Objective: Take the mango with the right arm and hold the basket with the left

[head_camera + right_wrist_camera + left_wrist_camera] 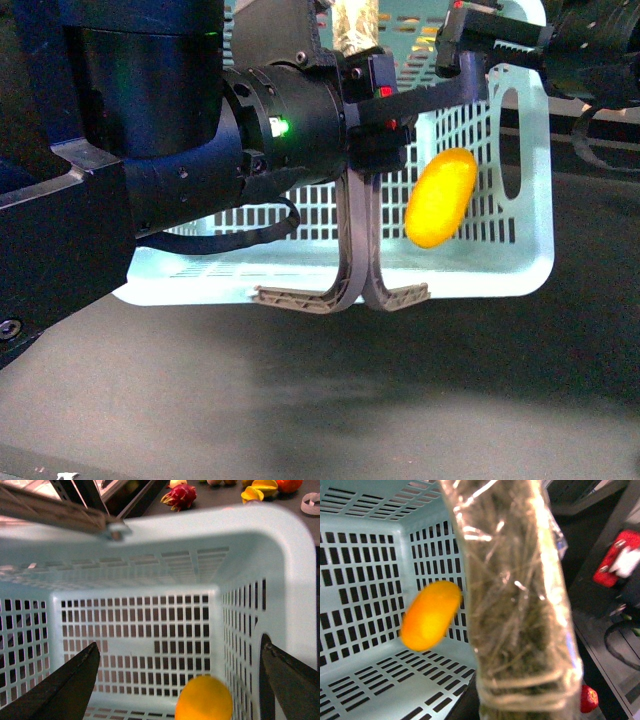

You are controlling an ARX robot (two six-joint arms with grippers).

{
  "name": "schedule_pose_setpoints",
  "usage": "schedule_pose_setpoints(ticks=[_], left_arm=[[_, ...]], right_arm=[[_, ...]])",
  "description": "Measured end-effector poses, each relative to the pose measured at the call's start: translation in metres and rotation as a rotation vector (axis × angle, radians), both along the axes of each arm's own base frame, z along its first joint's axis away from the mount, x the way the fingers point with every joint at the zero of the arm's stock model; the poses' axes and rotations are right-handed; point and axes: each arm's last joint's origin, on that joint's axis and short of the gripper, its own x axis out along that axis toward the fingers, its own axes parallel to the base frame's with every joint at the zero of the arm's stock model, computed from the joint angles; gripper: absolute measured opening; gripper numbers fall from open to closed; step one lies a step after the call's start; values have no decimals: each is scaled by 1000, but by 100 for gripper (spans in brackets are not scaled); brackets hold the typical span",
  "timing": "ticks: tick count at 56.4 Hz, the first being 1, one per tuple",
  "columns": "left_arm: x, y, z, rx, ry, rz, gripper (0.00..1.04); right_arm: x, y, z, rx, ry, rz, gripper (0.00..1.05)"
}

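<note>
1. The left gripper (pixel 352 292) has its grey fingers close together, in front of the turquoise basket (pixel 528 230)
2. The right gripper (pixel 178 645) is open wide
3. The yellow mango (pixel 441 198) is under it, inside the basket, touching no finger

Left arm (pixel 290 125) is blocking the basket's (pixel 530 250) left half. Mango (pixel 204 700) is getting cropped in right wrist view and blurring in left wrist view. Taped handle (pixel 520 605) is smearing close-up.
</note>
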Motion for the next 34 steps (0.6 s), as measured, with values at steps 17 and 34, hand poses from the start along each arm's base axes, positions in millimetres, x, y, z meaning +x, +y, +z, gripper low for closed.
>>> schedule_pose_setpoints(ticks=[17, 34], left_arm=[[0, 1, -1, -4, 11, 20, 5], [-1, 1, -1, -6, 13, 13, 5]], right_arm=[[-47, -29, 29, 54, -73, -62, 96], [-159, -56, 37, 31, -66, -175, 96]])
